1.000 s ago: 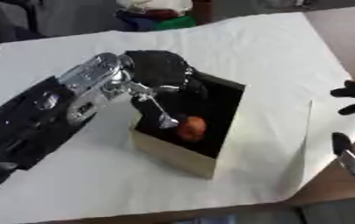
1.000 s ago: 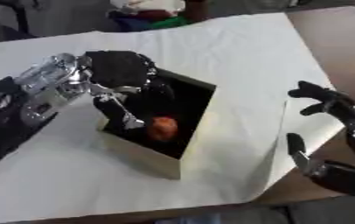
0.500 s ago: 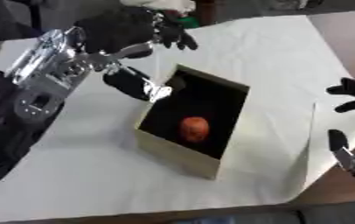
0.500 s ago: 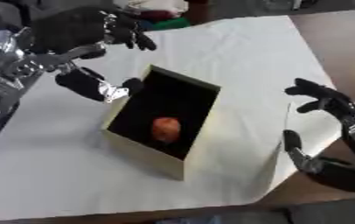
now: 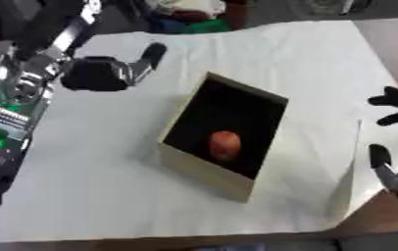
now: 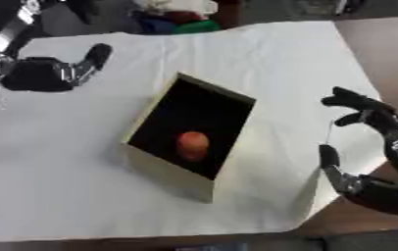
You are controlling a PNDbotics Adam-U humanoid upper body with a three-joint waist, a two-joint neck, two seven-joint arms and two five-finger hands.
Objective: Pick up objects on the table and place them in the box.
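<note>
**Red fruit in the box, both hands empty**

A tan box (image 6: 170,169) with a dark inside sits askew near the middle of the table (image 5: 82,196), which is covered with white paper. One corner of the box points toward the table's far edge, another toward its near edge. A small round red-orange fruit (image 6: 192,145) lies on the box floor, toward the near end, apart from the walls.

The left hand (image 5: 108,73) hangs over the table's far left part, well apart from the box. It holds nothing; one finger points right, its tip bent toward the far edge, and the rest of the hand is too blurred to tell how its other fingers lie.

The right hand (image 6: 376,186) is held above table height at the table's right side, palm up, fingers and thumb spread and gently curved upward, empty. It is well clear of the box.
</note>
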